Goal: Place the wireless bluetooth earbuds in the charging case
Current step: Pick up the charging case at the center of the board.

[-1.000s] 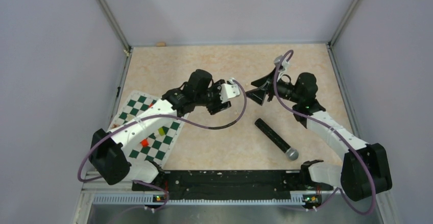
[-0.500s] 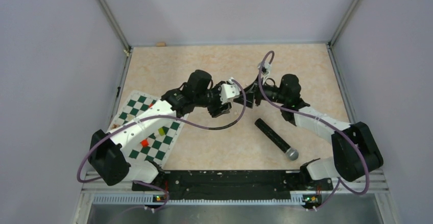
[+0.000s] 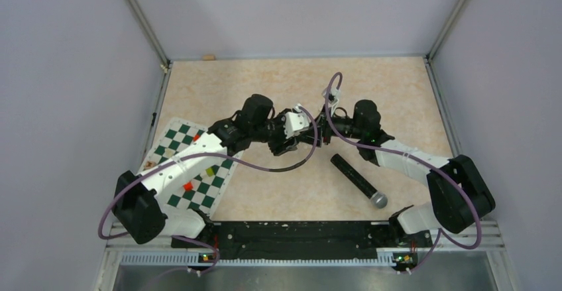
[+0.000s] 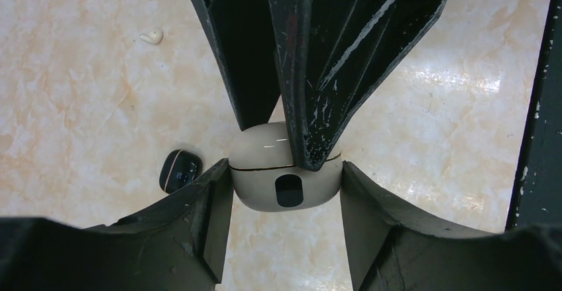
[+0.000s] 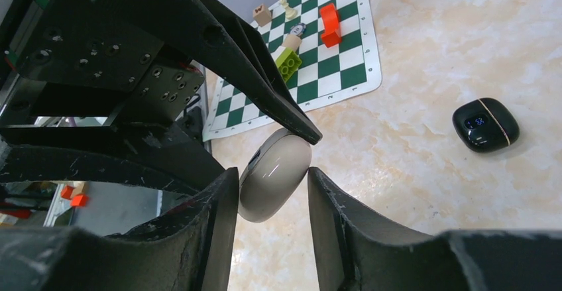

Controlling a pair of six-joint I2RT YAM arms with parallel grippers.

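1. The left hand (image 4: 283, 172) clamps the smooth, hard charging case (image 4: 262, 175) by its sides.
2. The right hand (image 5: 272, 173) straddles it; whether it grips is unclear.
3. One white earbud (image 4: 151, 36) lies apart on the counter (image 4: 86, 105): probably light and slippery.

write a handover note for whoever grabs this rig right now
Left gripper: shut on the beige charging case, gripping the sides of its base half.
Right gripper: fingers part open around the same case, at the lid half.
Things: one white earbud lies loose on the table, apart from the case. A black case sits on the table nearby. No other earbud in view.
Done: the left arm has hold of the case. Its lid looks closed and nothing is inserted.
Left: probably open the lid, then pick up each earbud and seat it.
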